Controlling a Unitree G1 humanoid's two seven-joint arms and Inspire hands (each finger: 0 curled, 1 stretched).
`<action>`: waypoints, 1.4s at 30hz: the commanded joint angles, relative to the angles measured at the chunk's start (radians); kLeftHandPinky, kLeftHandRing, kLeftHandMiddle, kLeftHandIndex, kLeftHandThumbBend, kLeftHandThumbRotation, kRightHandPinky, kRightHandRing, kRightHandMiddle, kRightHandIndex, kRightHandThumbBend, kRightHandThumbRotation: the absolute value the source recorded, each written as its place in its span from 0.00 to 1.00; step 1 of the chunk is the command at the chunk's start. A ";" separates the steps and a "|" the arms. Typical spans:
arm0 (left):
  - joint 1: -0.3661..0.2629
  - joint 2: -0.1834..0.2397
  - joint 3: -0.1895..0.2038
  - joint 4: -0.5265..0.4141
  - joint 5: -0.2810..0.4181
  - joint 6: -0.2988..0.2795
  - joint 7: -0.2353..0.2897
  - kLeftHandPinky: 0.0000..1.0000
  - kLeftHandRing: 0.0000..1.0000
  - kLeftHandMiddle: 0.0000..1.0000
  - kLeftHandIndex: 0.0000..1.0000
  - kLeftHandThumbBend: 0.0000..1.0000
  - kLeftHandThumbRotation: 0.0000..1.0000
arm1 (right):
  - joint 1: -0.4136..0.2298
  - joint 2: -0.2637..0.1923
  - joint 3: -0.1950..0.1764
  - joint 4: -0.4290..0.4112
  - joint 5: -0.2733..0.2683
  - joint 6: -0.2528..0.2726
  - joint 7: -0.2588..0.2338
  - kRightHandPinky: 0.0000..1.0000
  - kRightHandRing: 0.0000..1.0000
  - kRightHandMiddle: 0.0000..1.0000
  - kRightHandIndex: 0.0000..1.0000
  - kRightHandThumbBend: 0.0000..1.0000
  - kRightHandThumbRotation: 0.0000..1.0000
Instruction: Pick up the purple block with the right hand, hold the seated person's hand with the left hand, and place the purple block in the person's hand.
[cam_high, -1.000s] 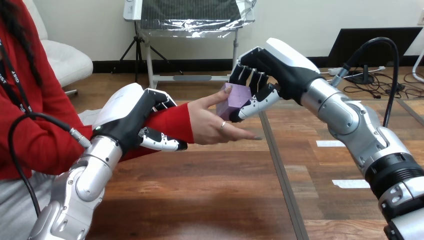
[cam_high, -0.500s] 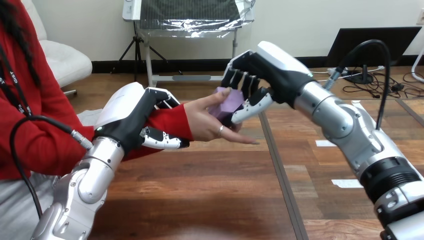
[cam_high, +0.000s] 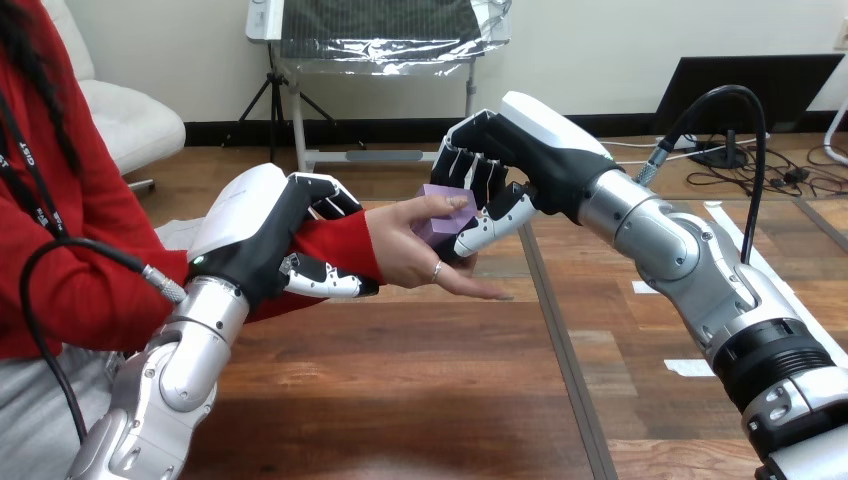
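Placement is in hand: at frame centre the right hand (cam_high: 515, 150) is clamped on the block (cam_high: 443, 212), which lies against the person's hand (cam_high: 405, 250), while centre left the left hand (cam_high: 262, 240) curls round the person's wrist (cam_high: 345, 240); next, I judge, the right hand must loosen so the block settles in the palm

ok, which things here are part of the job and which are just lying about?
Job: purple block; right hand gripping it; person's hand; left hand round the person's forearm.
Lying about: white tape strips on the table.
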 joint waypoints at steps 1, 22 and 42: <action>-0.088 0.000 0.005 -0.005 0.001 -0.030 0.040 0.43 0.50 0.56 0.55 0.73 0.00 | -0.011 0.025 -0.004 -0.038 0.009 -0.017 0.008 0.32 0.37 0.43 0.45 0.73 0.00; -0.071 0.009 0.014 -0.024 -0.014 -0.028 0.026 0.42 0.49 0.55 0.55 0.73 0.00 | -0.006 0.026 -0.008 -0.020 0.014 -0.024 0.005 0.37 0.41 0.46 0.47 0.75 0.00; -0.044 0.023 0.021 -0.064 -0.054 0.001 -0.058 0.42 0.50 0.57 0.57 0.74 0.00 | -0.001 0.009 -0.024 -0.016 0.036 -0.027 0.024 0.42 0.46 0.50 0.51 0.73 0.00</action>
